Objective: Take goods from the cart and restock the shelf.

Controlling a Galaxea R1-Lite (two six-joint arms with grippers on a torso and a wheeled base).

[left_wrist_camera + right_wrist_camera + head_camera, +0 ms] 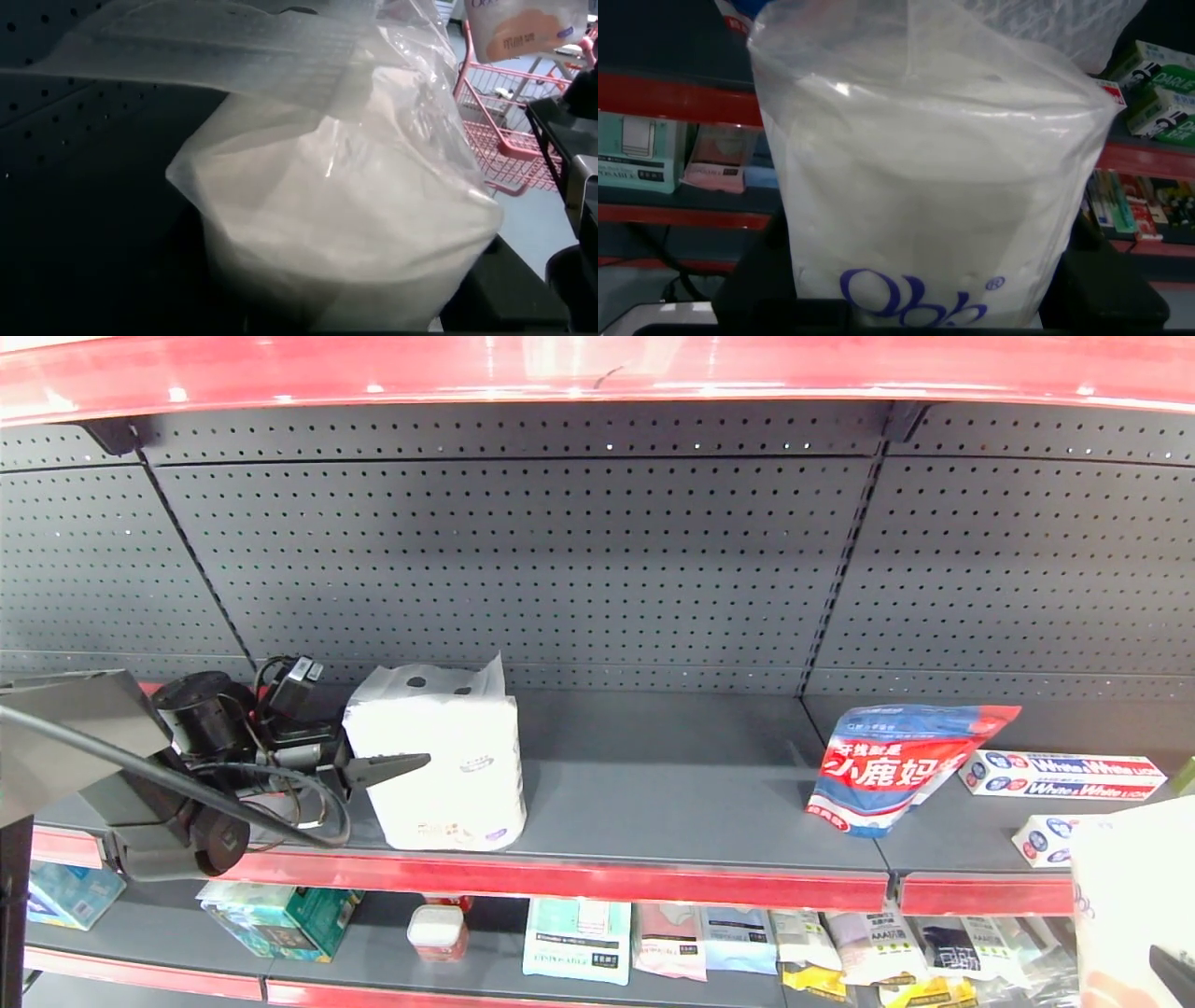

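A white pack of tissue rolls [443, 770] stands on the grey middle shelf [653, 784] near its left end. My left gripper [411, 761] reaches in from the left and is shut on the pack, one dark finger across its front face and the other hidden behind. The left wrist view sees this pack [346, 215] up close in its clear wrap. A second white pack with blue print [1130, 896] hangs low at the right in front of the shelf, with my right gripper [1172, 971] shut on it. In the right wrist view that pack [924, 177] sits between dark fingers [757, 280].
A red and blue pouch [887, 770] leans on the middle shelf's right part, beside toothpaste boxes [1064, 775]. The shelf has a red front lip [560, 877]. The lower shelf holds a green box [280, 915] and several packets. A pink cart [509, 131] stands behind.
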